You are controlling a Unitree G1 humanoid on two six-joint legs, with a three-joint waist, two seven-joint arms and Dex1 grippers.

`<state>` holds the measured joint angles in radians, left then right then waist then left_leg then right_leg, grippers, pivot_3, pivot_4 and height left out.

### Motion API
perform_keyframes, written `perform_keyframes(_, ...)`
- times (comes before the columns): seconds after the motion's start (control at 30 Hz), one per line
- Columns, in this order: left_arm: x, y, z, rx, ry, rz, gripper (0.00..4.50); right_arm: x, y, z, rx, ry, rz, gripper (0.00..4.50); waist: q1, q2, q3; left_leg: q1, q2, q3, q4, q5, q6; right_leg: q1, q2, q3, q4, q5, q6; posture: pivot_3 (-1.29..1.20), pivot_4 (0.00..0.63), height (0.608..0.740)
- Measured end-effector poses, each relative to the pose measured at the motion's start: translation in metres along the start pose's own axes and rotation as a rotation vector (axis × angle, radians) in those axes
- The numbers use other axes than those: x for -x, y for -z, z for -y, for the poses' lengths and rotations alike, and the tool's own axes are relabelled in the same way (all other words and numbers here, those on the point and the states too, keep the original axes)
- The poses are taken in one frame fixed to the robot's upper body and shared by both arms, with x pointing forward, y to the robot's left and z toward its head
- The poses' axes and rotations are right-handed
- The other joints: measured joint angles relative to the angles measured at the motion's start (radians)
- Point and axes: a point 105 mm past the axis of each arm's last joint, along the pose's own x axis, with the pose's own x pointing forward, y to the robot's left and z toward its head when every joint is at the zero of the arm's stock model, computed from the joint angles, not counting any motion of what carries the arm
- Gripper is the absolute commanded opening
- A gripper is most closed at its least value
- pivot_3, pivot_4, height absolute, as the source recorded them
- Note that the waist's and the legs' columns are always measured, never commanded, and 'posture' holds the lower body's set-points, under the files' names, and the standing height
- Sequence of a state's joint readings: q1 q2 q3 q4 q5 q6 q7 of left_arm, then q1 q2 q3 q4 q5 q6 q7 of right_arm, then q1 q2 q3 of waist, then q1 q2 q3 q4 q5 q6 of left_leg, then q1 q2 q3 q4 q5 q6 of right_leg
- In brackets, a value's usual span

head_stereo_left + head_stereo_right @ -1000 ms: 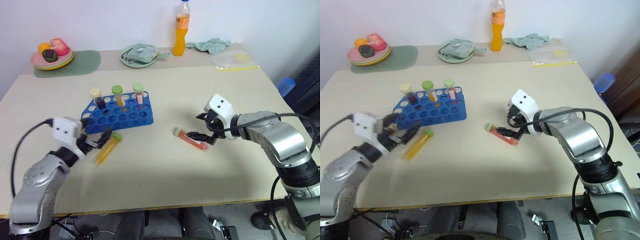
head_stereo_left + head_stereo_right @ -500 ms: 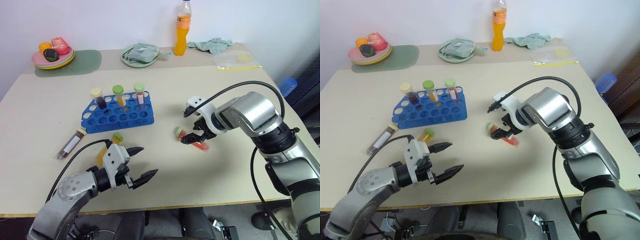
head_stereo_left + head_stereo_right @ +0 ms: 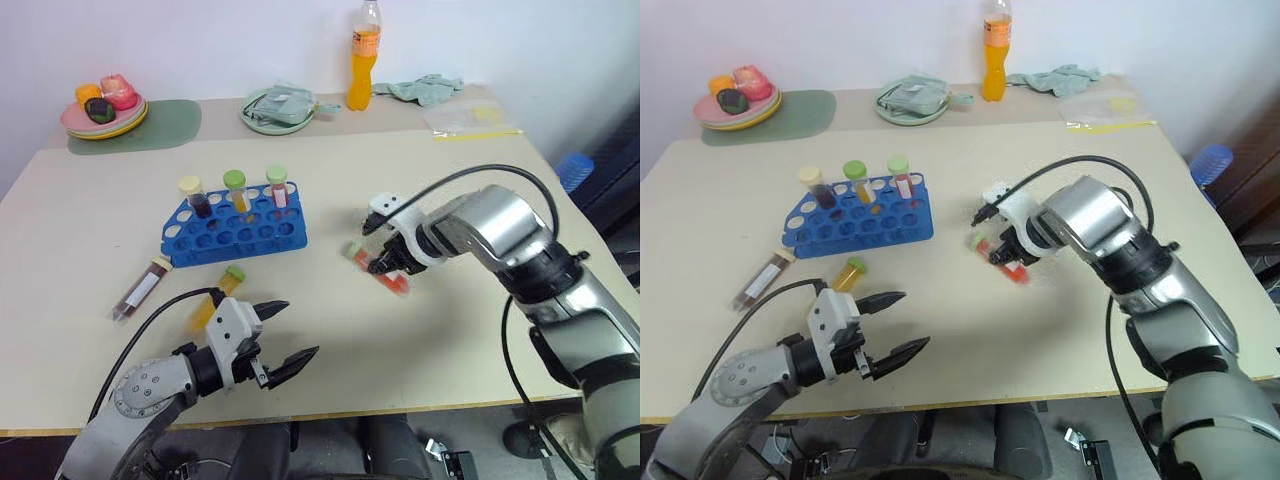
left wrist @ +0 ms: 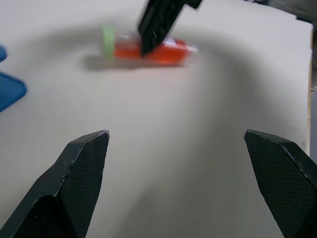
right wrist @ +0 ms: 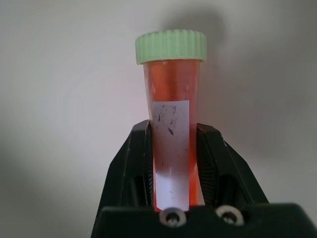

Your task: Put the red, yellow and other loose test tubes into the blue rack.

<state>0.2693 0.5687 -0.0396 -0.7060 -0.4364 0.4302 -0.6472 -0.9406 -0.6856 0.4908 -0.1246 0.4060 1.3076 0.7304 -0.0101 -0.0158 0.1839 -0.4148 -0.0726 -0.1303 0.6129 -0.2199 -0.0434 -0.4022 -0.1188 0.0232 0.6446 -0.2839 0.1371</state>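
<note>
My right gripper [image 3: 385, 263] is shut on the red test tube [image 5: 171, 89], which has a green cap, at the middle of the table. The jaws clamp its labelled body. My left gripper [image 3: 298, 330] hovers open and empty near the front edge, and the left wrist view shows the red tube [image 4: 148, 49] ahead of it. The yellow tube [image 3: 212, 303] lies just behind that gripper. Further left lies the dark maroon tube [image 3: 140, 290]. The blue rack [image 3: 282, 236] stands behind them with three capped tubes upright in its back row.
An orange drink bottle [image 3: 364, 55], a green plate with a cloth [image 3: 280, 110], a crumpled cloth [image 3: 420, 90] and a plastic bag [image 3: 470, 120] line the back edge. A plate of toy fruit [image 3: 103, 110] sits on a green mat at the back left.
My right gripper has closed on the red tube and nudged it slightly left. My left arm drew back from the yellow tube toward the front edge, uncovering the maroon tube.
</note>
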Motion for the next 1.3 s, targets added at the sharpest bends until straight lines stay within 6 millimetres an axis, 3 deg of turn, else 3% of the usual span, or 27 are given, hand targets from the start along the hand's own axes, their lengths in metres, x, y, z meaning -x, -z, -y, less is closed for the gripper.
perform_keyframes(0.13, 0.01, 0.005, -0.019, 0.036, -0.14, 0.027, 4.5, 0.002, -0.02, -0.026, 0.146, -0.075, 0.385, 0.76, -0.001, -0.001, 0.0, 0.0, 0.0, 0.001, 0.001, 0.0, 0.0, 0.0, 0.0, -0.001, 0.0, 0.0, 0.0, 0.0, 0.15, 0.74)
perform_keyframes(0.23, 0.02, 0.001, -0.049, 0.076, -0.371, 0.132, 4.5, 0.008, -0.051, -0.047, 0.153, -0.106, 0.792, 0.76, -0.009, 0.0, 0.0, 0.001, 0.001, 0.0, 0.0, 0.0, 0.0, 0.0, 0.002, 0.0, 0.002, 0.0, 0.0, 0.0, 0.15, 0.74)
perform_keyframes(0.33, 0.034, 0.0, -0.073, 0.108, -0.526, 0.183, 4.5, 0.011, -0.088, -0.045, 0.081, -0.029, 1.075, 0.76, -0.011, 0.0, 0.0, 0.004, 0.001, 0.0, 0.0, 0.001, -0.002, 0.001, 0.003, 0.001, 0.004, 0.0, 0.0, 0.0, 0.15, 0.74)
perform_keyframes(0.4, 0.041, 0.002, -0.081, 0.11, -0.568, 0.18, 4.5, 0.004, -0.101, -0.041, 0.04, 0.031, 1.152, 0.76, -0.008, 0.0, 0.0, 0.005, 0.0, 0.0, 0.0, 0.001, -0.002, 0.002, 0.003, 0.001, 0.004, 0.0, 0.0, 0.0, 0.15, 0.74)
perform_keyframes(0.5, 0.047, 0.003, -0.089, 0.101, -0.613, 0.167, 4.5, -0.019, -0.11, -0.041, -0.009, 0.097, 1.185, 0.76, -0.004, 0.0, 0.0, 0.005, 0.0, -0.001, 0.0, 0.001, -0.002, -0.001, 0.002, 0.001, 0.004, 0.0, 0.0, 0.0, 0.15, 0.74)
perform_keyframes(0.63, 0.048, -0.011, -0.095, 0.068, -0.637, 0.176, 4.5, -0.055, -0.114, -0.055, -0.073, 0.119, 1.162, 0.76, -0.01, 0.0, 0.0, 0.005, 0.0, -0.001, -0.001, 0.002, -0.004, -0.001, 0.003, 0.002, 0.005, 0.0, -0.001, 0.0, 0.15, 0.74)
perform_keyframes(0.77, 0.051, -0.016, -0.096, 0.071, -0.66, 0.164, 4.5, -0.069, -0.107, -0.053, -0.086, 0.156, 1.131, 0.76, -0.009, 0.0, 0.0, 0.005, 0.0, -0.002, -0.001, 0.002, -0.004, -0.001, 0.004, 0.002, 0.005, 0.0, -0.001, 0.0, 0.15, 0.74)
perform_keyframes(1.0, 0.055, -0.02, -0.092, 0.075, -0.672, 0.157, 4.5, -0.077, -0.103, -0.039, -0.116, 0.229, 1.108, 0.76, -0.011, 0.0, 0.0, 0.005, 0.0, -0.002, -0.002, 0.003, -0.004, -0.001, 0.005, 0.002, 0.005, 0.0, -0.001, 0.0, 0.15, 0.74)
perform_keyframes(1.3, 0.054, -0.019, -0.088, 0.084, -0.642, 0.141, 4.5, -0.079, -0.103, -0.036, -0.115, 0.229, 1.106, 0.76, -0.012, 0.0, 0.0, 0.005, 0.0, -0.002, -0.002, 0.003, -0.004, 0.0, 0.005, 0.002, 0.005, 0.001, -0.001, 0.0, 0.15, 0.74)
